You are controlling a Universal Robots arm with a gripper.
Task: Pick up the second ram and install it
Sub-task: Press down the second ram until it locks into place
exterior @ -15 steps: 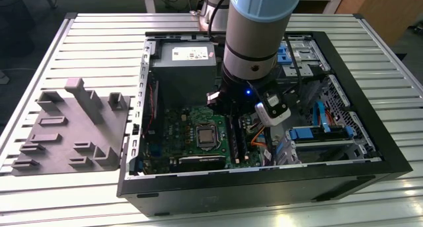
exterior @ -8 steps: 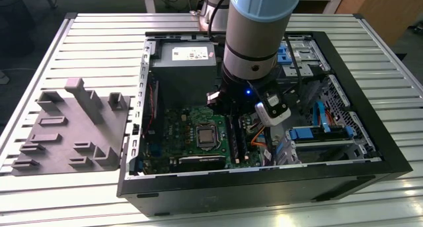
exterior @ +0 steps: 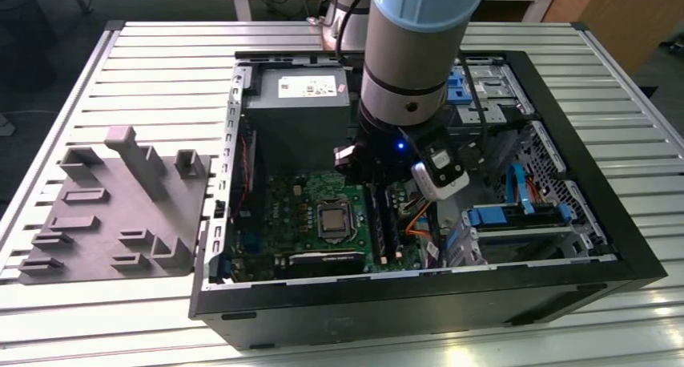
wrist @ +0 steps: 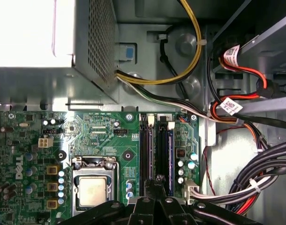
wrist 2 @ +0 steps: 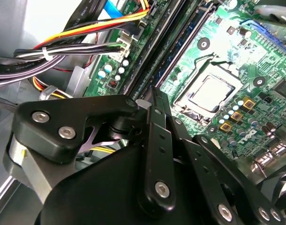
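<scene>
While arm (exterior: 412,54) stands vertical, claw (wrist: 158,180) over RAM slots (wrist: 157,154).

The ram stick (wrist: 158,150) sits upright in its slot (long, dark, thin) on the green board, beside the processor socket.

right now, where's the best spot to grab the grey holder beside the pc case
Probably the tall fin of the grey holder, pinched across its thin faces from straight above. It stands clear of the low base, which lies flat on the table.
</scene>
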